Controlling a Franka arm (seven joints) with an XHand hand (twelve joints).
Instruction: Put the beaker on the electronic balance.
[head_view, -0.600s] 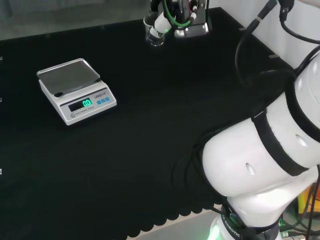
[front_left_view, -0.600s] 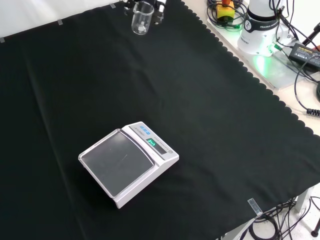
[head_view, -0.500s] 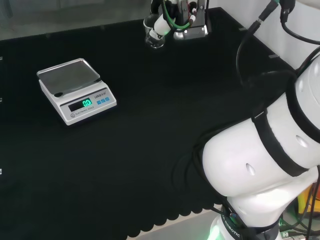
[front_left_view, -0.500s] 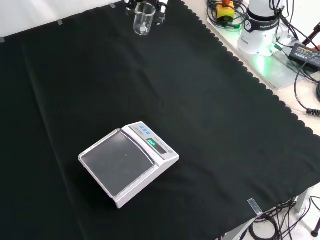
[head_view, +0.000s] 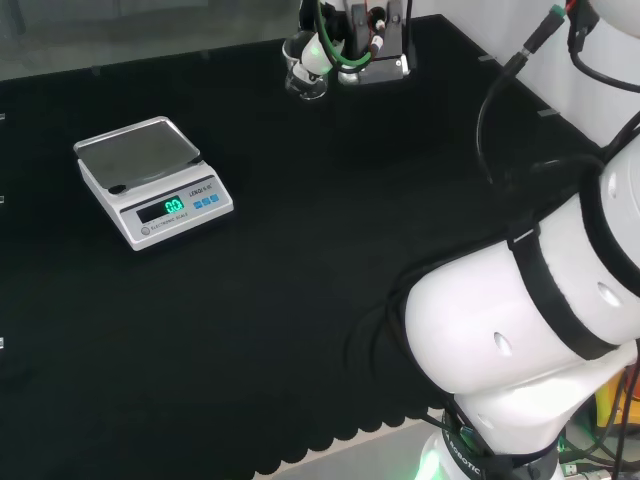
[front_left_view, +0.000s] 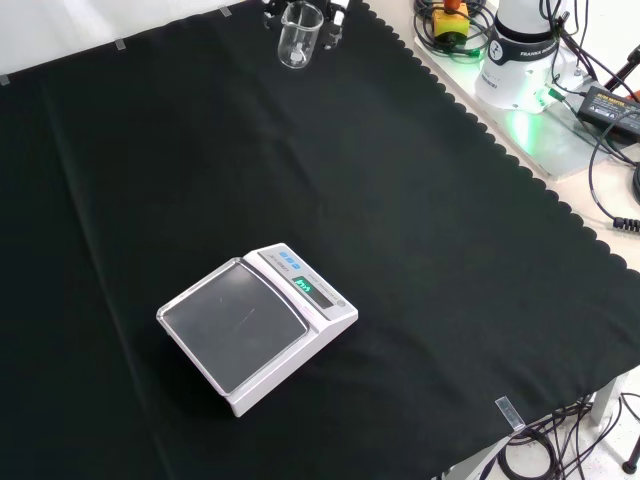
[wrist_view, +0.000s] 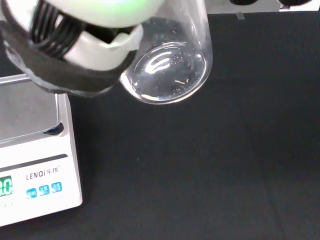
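Holding a clear glass beaker (front_left_view: 299, 44) at the far edge of the cloth, the hand (head_view: 322, 50) has its fingers curled round the vessel's wall; in the wrist view a white fingertip (wrist_view: 95, 42) lies against the glass, and the round base hangs in the air above the cloth, apparently empty. Item two, the electronic balance (front_left_view: 258, 326): it stands well apart from the beaker, toward the near side of the front view and at the left of the head view, its pan bare and its display lit. Risks you should weigh: the glass is smooth and gripped on its side, so it could slip or tip during the long carry across; a low path could knock the base against the balance's raised edge; a landing off the pan's centre could leave the beaker half on the rim, and setting it down hard could jolt the balance or crack the glass. Surface: black cloth (front_left_view: 420, 250) with a scalloped hem, flat, otherwise bare. Room: the arm's base (front_left_view: 520, 50) with a green light, cables and a power brick beside it at the front view's right.
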